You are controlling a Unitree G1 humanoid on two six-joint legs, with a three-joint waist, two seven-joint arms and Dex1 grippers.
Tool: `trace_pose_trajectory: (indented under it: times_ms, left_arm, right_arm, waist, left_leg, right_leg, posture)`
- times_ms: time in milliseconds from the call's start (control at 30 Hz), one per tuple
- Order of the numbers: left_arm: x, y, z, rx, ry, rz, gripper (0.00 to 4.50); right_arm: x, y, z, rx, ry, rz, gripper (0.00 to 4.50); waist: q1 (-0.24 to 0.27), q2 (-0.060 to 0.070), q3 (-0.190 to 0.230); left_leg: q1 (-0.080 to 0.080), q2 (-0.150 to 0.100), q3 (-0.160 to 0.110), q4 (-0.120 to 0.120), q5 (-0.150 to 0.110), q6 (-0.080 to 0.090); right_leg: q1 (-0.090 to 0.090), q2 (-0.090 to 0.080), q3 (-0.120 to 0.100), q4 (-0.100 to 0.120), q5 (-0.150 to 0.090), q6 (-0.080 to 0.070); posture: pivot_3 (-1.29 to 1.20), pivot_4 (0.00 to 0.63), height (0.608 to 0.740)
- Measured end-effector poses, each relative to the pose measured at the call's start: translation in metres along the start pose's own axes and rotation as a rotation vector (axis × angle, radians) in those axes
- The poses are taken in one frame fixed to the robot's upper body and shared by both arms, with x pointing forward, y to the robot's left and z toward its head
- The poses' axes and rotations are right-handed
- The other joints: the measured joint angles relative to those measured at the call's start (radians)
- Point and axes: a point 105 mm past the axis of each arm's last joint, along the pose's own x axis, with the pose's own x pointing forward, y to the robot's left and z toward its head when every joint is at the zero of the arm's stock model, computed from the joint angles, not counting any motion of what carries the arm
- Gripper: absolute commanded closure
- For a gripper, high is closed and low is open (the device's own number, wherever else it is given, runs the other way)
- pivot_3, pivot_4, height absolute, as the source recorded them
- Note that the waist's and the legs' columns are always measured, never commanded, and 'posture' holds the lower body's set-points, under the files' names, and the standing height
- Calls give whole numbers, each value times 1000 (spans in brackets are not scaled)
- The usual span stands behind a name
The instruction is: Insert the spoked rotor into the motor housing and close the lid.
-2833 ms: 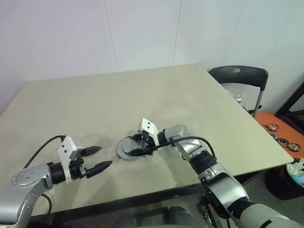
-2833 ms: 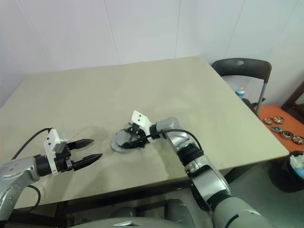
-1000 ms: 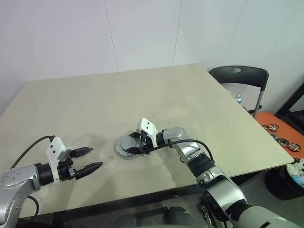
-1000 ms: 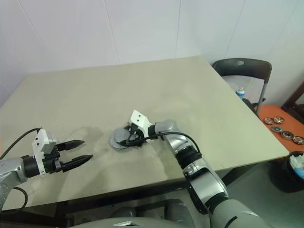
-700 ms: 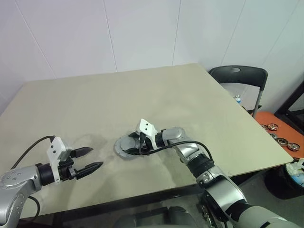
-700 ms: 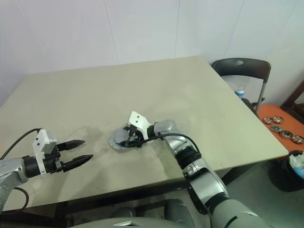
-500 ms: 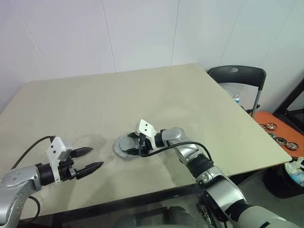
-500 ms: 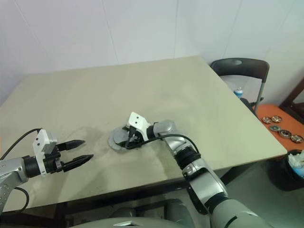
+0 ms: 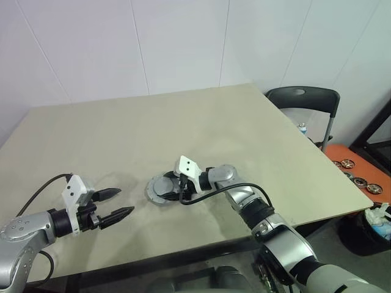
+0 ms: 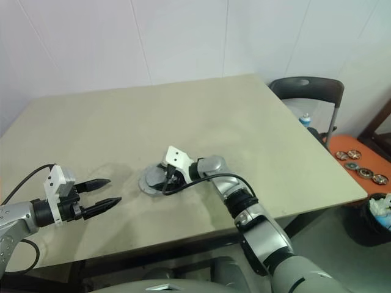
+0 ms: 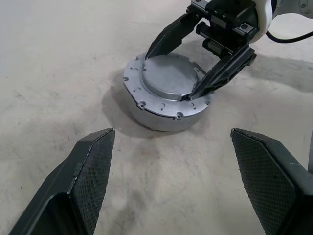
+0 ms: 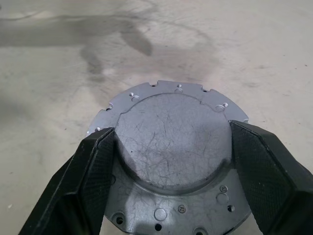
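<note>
The lid [image 11: 167, 90] sits between the right hand [image 11: 190, 71] fingers — spread wide, tips at its rim; left hand [image 9: 116, 206] open, empty, well apart.

Left gripper [image 9: 117, 204] held low at the near left, wrist roughly level, fingers spread wide apart with nothing between them. Right arm stretched across toward the centre, right gripper [image 11: 194, 62] tilted slightly downward, fingers [image 12: 95, 176] parted wide.
</note>
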Motion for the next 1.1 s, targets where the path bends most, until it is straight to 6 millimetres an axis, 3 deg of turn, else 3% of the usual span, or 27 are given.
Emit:
trace_pose_trajectory:
  times_ms: [433,800,1100]
  left_arm:
    - [1,-3,-2,-8,-11,16,470]
    - [2,-4,-2,-11,-16,17,470]
    - [3,-2,2,0,-26,20,470]
  right_arm:
    - [1,0,2,-36,34,29,1255]
    - [-1,-1,-1,103,123,56,1255]
    - [0,0,-1,43,103,49,1255]
  waist:
    - [0,1,-4]
    - [5,4,-14]
    - [3,5,-16]
  left_leg:
    - [0,0,0,-1,0,0]
    - [0,-1,0,-1,-1,2]
    - [2,-1,0,-1,-2,2]
  right_leg:
    - [0,0,0,-1,0,0]
    - [0,-1,0,-2,-1,1]
    - [3,-1,0,-2,-1,2]
  posture:
    - [0,0,740]
    - [0,0,740]
    - [0,0,740]
